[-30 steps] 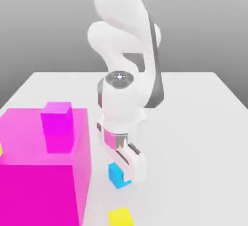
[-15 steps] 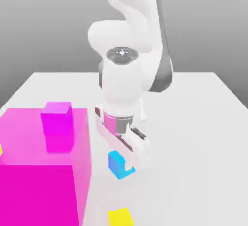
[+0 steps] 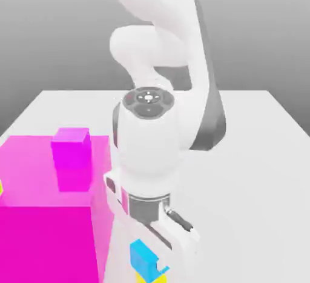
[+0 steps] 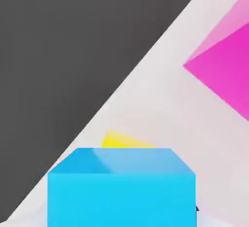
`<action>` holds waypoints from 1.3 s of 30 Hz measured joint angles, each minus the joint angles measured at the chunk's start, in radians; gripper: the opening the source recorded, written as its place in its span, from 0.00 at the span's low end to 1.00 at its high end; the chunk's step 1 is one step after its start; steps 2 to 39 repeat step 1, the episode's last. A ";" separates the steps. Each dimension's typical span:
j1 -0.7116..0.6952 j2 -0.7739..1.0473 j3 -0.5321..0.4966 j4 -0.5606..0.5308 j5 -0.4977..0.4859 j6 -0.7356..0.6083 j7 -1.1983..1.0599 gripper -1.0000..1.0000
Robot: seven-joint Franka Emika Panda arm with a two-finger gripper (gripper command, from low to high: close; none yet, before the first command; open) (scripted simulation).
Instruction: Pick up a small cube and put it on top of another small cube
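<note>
Gripper [image 3: 151,263] around cyan [image 3: 143,260], hold or release: cannot tell | cyan over yellow [image 3: 151,279], near, contact unclear | risk: off-centre release could tip cyan; sideways retreat could drag it | magenta block [image 3: 48,239] exterior view's left, apart

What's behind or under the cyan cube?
Past the cyan cube, part of the yellow cube shows, with pale table beyond. The rest of the yellow one is covered, including any contact.
</note>
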 joint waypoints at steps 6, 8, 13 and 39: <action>0.000 0.000 0.000 0.000 0.000 0.000 0.000 1.00; 0.000 0.000 0.000 0.000 0.000 0.000 0.000 1.00; 0.000 0.000 0.000 0.000 0.000 0.000 0.000 1.00; 0.000 0.000 0.000 0.000 0.000 0.000 0.000 1.00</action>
